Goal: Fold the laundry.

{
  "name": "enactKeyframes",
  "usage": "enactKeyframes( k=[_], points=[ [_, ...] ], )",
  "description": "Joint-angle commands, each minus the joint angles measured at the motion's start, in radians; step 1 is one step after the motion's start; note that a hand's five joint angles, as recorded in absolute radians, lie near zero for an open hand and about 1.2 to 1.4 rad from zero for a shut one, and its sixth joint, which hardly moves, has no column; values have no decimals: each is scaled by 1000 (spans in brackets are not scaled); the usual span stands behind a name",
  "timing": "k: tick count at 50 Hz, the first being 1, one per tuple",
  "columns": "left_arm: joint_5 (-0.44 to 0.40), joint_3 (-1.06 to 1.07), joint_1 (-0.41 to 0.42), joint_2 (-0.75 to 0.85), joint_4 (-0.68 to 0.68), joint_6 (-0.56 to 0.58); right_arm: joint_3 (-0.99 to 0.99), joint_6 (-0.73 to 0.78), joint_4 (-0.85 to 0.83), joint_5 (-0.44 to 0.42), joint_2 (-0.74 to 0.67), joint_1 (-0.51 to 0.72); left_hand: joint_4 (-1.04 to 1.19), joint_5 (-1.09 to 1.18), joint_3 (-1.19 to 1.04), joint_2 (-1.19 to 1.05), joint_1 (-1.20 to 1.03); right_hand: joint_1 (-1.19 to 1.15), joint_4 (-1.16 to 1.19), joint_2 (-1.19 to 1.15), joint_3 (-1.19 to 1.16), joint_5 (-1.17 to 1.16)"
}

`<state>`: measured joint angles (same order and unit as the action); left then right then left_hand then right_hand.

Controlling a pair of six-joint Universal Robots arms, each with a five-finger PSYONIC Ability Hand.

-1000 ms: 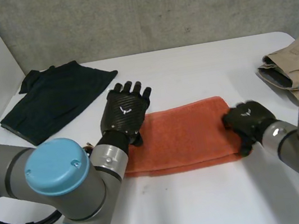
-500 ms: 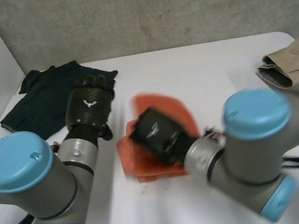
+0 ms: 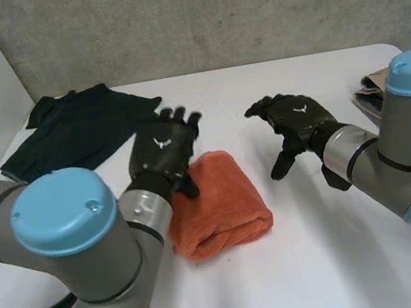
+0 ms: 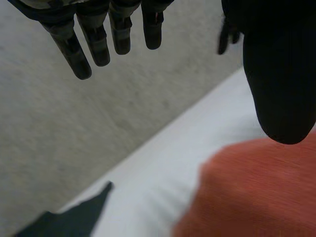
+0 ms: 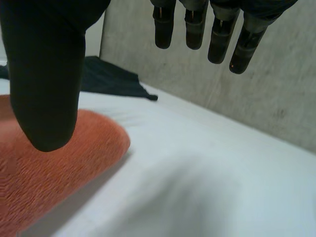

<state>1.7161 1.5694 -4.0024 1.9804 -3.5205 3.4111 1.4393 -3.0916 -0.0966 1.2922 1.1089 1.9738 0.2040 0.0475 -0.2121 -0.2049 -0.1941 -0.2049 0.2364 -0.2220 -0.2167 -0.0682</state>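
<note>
Orange towel (image 3: 218, 207) lies folded beside left hand (image 3: 163, 154), dark garment (image 3: 69, 132) beyond.

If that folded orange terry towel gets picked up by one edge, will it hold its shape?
Probably not: the folded orange terry towel looks soft, with rounded fold edges, so it would likely droop and unfold. Its nubby pile should grip the white table, bunching rather than sliding if pushed.

No legible text, white logo mark (image 3: 162, 143) on left hand (image 3: 159, 160) and right hand (image 3: 303, 119)
</note>
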Motion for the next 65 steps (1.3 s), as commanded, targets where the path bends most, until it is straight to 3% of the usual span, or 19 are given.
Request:
enactKeyframes(
  k=[1,11,20,30,34,38,40,45,50,54,65],
  points=[
    [34,-32,14,9,170,-82,-100,18,107,-33,-72,43,-17,-35,25,18,7,30,-62,47,42,68],
    [65,-64,13,84,298,-96,-243,16,265,-71,-185,114,4,-14,4,-3,-14,30,-62,47,42,68],
    [66,-121,-33,205,402,-93,-312,50,296,-62,-302,122,4,-14,4,-3,-14,30,-62,47,42,68],
    [45,-147,-86,224,394,-47,-313,261,298,42,-284,140,-2,-20,10,3,-8,30,-62,47,42,68],
    [-13,-160,-90,144,391,-55,-257,271,250,55,-183,158,-8,-26,16,9,-2,30,-62,47,42,68],
    [-101,-172,-95,58,384,-58,-128,271,88,58,-80,161,-17,-35,25,18,7,30,-62,47,42,68],
    [-162,-190,-93,20,383,-55,5,281,-50,61,-5,171,-17,-35,25,18,7,30,-62,47,42,68],
    [-263,-233,-115,-54,394,-55,224,303,-179,44,89,174,-14,-32,22,15,4,30,-62,47,42,68],
    [-378,-244,-158,-84,428,-64,335,338,-219,39,85,177,-8,-26,16,9,-2,30,-62,47,42,68],
    [-423,-244,-165,-86,451,-76,377,363,-279,36,72,200,-8,-26,16,9,-2,30,-62,47,42,68],
    [-428,-241,-165,-84,451,-85,305,381,-417,48,-87,244,-17,-35,25,18,7,30,-62,47,42,68]
  ],
)
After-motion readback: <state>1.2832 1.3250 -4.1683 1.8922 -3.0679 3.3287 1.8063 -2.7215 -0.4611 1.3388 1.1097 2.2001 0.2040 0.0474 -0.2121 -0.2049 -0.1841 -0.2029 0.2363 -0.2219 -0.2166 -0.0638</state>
